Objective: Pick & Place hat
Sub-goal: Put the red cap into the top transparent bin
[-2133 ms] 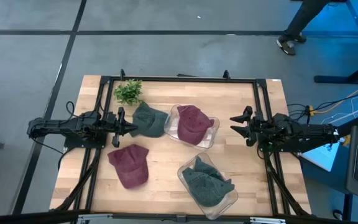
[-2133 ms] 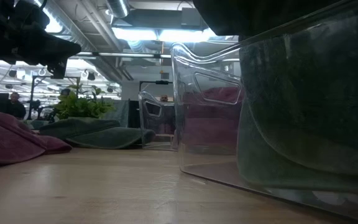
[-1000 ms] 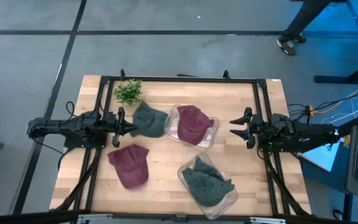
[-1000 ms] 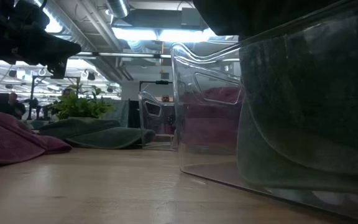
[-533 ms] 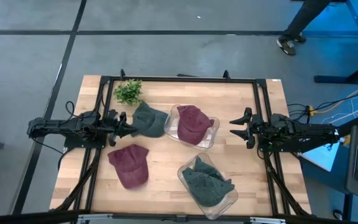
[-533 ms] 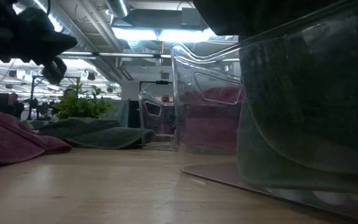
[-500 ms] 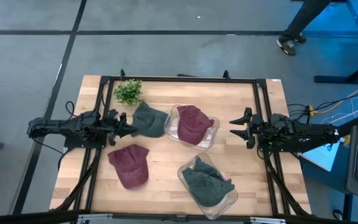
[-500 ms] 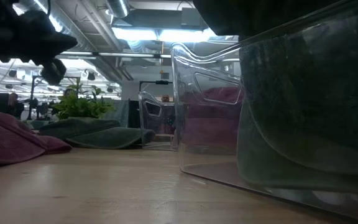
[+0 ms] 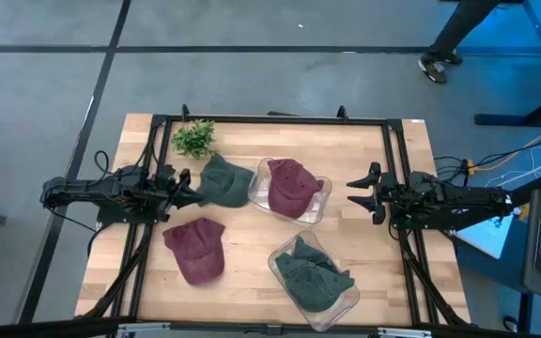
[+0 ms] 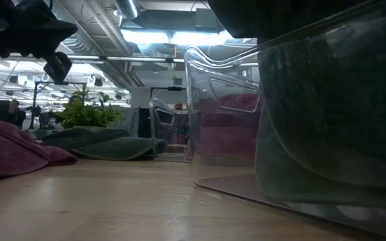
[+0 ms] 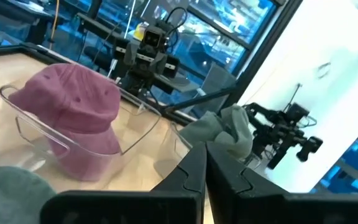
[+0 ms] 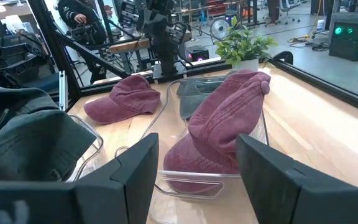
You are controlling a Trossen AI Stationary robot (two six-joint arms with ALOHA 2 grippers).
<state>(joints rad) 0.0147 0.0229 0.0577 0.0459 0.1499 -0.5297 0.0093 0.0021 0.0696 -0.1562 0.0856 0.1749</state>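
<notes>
- High view, lower right of the frame: a grey hat [image 9: 314,275] lies crumpled in a clear bin [image 9: 283,252], already placed by the look of it.
- Lower left, a maroon hat [image 9: 196,250] lies loose on the bare table [image 9: 252,235], brim toward the bottom of the frame; it looks like the next one to move.
- Centre: a second maroon hat [image 9: 292,185] sits in another clear bin [image 9: 323,205].
- Just left of that, a loose grey hat [image 9: 224,180] lies on the wood, with the left gripper [image 9: 188,194] at its left edge. Its fingers are pressed together; in the left wrist view the grey cloth [image 11: 229,130] beyond the tips is the hat in the far clear bin, and nothing is pinched.
- Right gripper [image 9: 357,191] waits at centre right, fingers apart, holding nothing.
- Upper left, a small plant [image 9: 193,138].
- Handling, as I judge it: the hats are light, soft cloth that sags and folds, not fragile or slippery. The brim is the stiffest part, so pinch there or on a gathered fold of the crown; a shallow pinch may slip off.
</notes>
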